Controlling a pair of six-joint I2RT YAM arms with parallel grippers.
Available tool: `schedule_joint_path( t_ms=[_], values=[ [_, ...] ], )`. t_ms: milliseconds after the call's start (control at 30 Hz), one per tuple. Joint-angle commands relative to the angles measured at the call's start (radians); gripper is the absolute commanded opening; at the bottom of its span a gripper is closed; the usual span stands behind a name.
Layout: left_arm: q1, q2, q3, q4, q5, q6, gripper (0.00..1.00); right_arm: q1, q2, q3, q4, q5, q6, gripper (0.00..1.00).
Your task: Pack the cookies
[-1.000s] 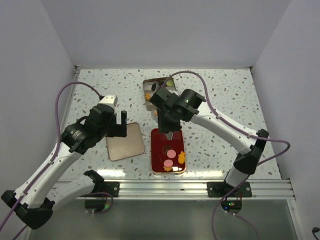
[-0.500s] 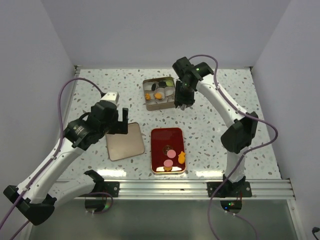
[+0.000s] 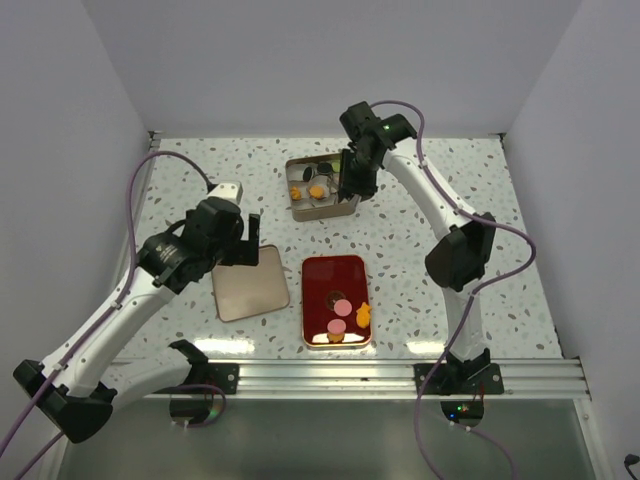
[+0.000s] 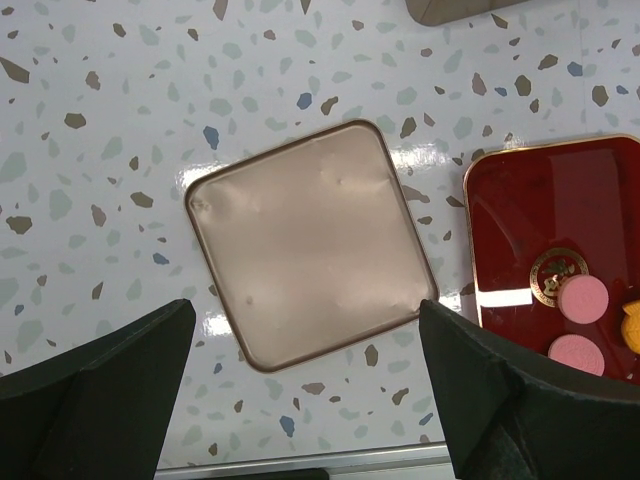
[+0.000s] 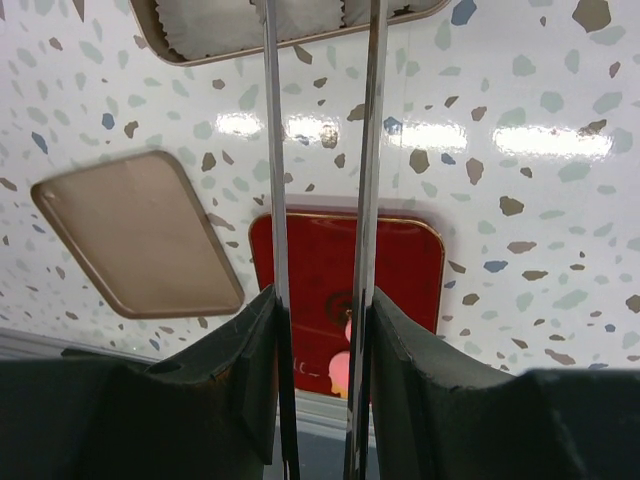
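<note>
The small coin-sized cookies [image 3: 343, 305] lay in two lots. Two pink ones, an irregular orange one and a brown one sat on the glossy red rectangular tray [image 3: 350, 275] at the near middle of the speckled counter [image 3: 250, 165]. A couple of orange ones [image 3: 317, 190] and two black ones were already in the open square metal tin [image 3: 300, 213] farther back. So I judged the packing part done, with the tray's lot left to carry.

My right gripper [image 3: 352, 186] hung at the tin's right edge, clamped on a pair of thin metal tongs [image 5: 370, 150]. In its wrist view the two blades ran out from between my fingers [image 5: 230, 350], side by side and apart, toward the tin's white paper liners [image 5: 215, 22]. The tips were out of sight, so I could not tell whether a cookie sat between them. I held tongs, I'd say, because the discs were too small and flat for my own fingers to pinch cleanly.

My left gripper [image 4: 305, 330] hovered over the tin's square tan metal lid [image 4: 310, 240], which lay flat on the counter just left of the tray, not touching it. Its jaws stood wide apart and held nothing. I judged it was stationed there to bring the lid over once the tin was full, and there it stood clear of the right arm's path between tray and tin.
</note>
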Motion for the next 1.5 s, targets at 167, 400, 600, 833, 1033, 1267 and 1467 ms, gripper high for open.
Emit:
schedule_joint_path(
  t_ms=[167,400,600,833,1033,1267,1467],
  values=[
    [0.003,0.007,0.048,0.017,-0.031,0.0,1.0,-0.03,0.056,0.05,0.073,-0.036,0.001,0.3],
    [0.003,0.012,0.051,0.019,-0.029,-0.001,1.0,-0.042,0.07,0.061,0.108,-0.031,0.013,0.36],
    [0.005,0.012,0.047,0.022,-0.023,0.0,1.0,-0.048,0.075,0.067,0.111,-0.031,0.018,0.45],
    [0.005,0.007,0.041,0.023,-0.014,0.002,1.0,-0.05,0.058,0.067,0.099,-0.02,0.016,0.49],
    [0.005,-0.007,0.038,0.025,-0.009,0.005,1.0,-0.05,-0.008,0.053,0.074,-0.014,0.02,0.48],
    [0.005,-0.021,0.013,0.042,0.018,0.026,1.0,-0.042,-0.205,-0.115,0.065,0.004,0.026,0.45],
    [0.002,-0.028,-0.002,0.068,0.069,0.043,1.0,0.038,-0.388,-0.379,0.053,0.021,0.049,0.45]
  ],
)
